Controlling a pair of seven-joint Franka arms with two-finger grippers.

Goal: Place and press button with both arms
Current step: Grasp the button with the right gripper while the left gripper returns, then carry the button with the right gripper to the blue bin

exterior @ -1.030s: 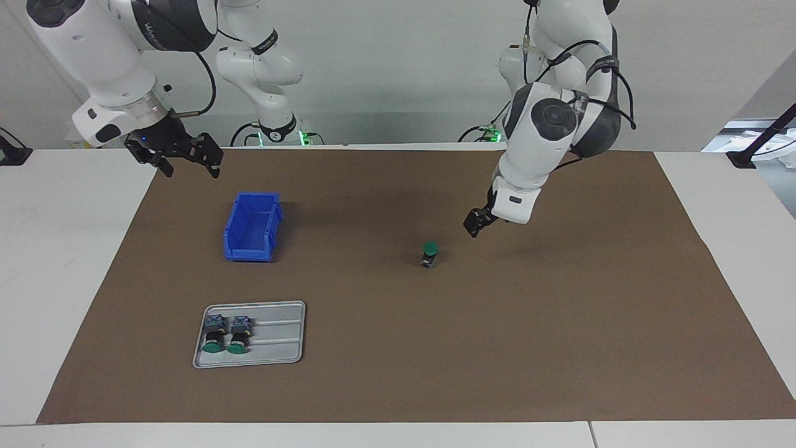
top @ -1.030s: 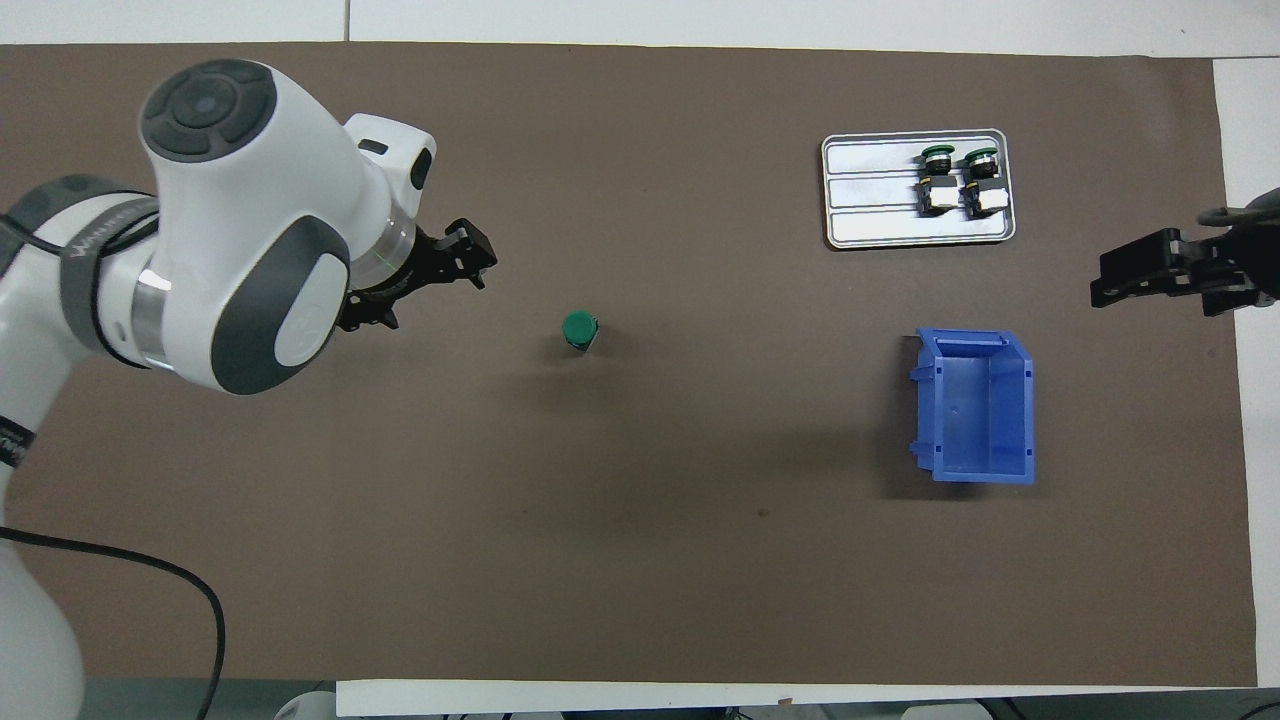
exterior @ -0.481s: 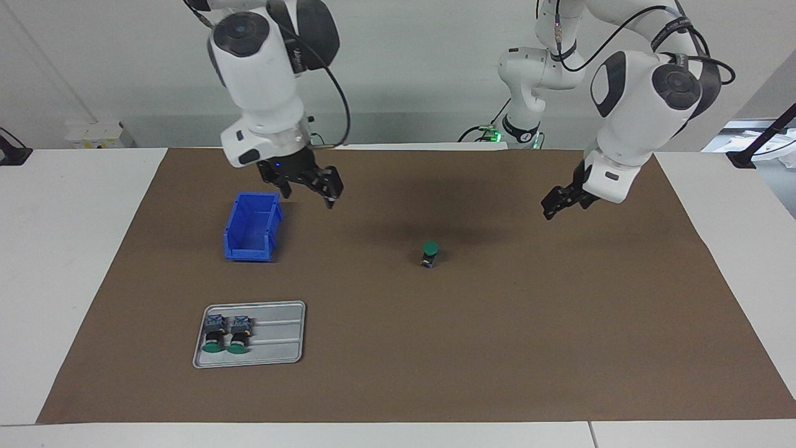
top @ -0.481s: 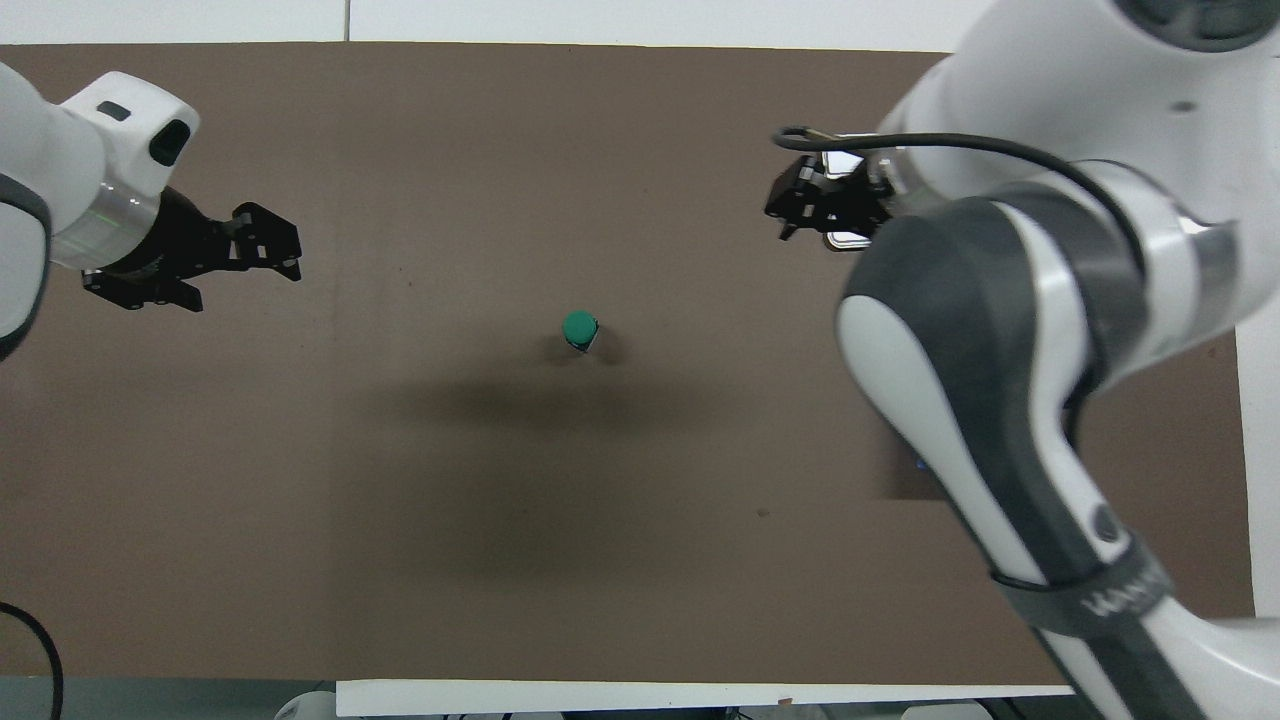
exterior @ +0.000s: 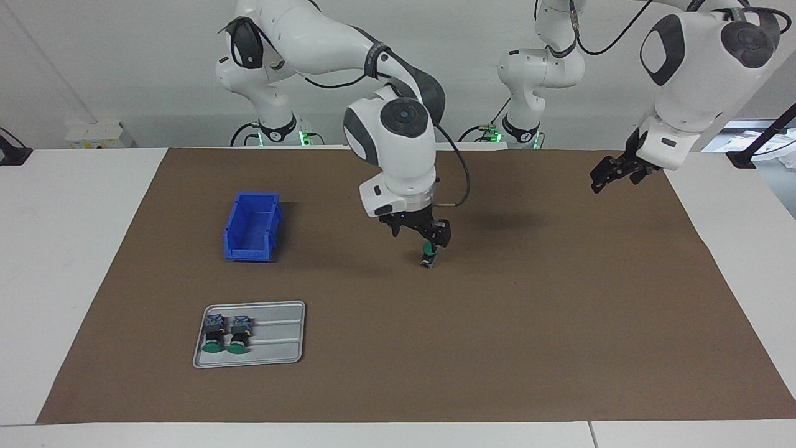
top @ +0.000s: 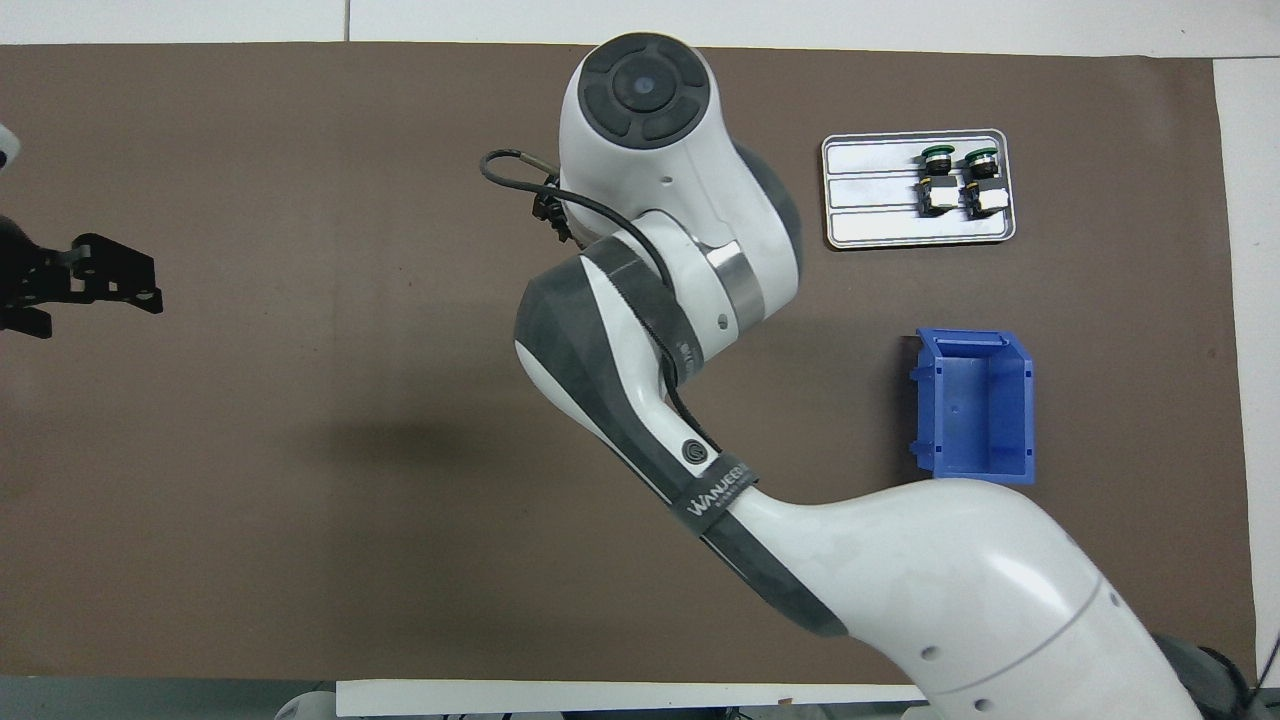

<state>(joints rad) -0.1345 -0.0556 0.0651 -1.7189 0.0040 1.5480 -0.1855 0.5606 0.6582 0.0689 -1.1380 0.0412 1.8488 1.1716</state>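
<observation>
So I'm reaching to pick up the button, far as I can judge. The button (exterior: 428, 254) is already standing upright mid-mat, green cap up, and two more buttons (exterior: 225, 335) lie in the grey tray (exterior: 281, 336) at about 8 o'clock in the facing view, with the blue bin (exterior: 252, 226) at roughly 9 o'clock from the standing one.

My right gripper (exterior: 421, 233) is over that cap. From the facing view the nearer fingertip seems to sit at the cap's edge; whether it's touching or still above, I can't tell. From overhead my own forearm hides the whole thing, so no help there. The fingers are spread, nothing pinched between them.

My left gripper (exterior: 612, 172) hangs in the air over the mat's edge at about 2 o'clock from the button, fingers spread too, holding nothing. That arm's moving away.

Next move, I reckon: lower the open fingers around the button and close them on it. Off-centre and the little thing probably tips, since it's standing on a narrow base.
</observation>
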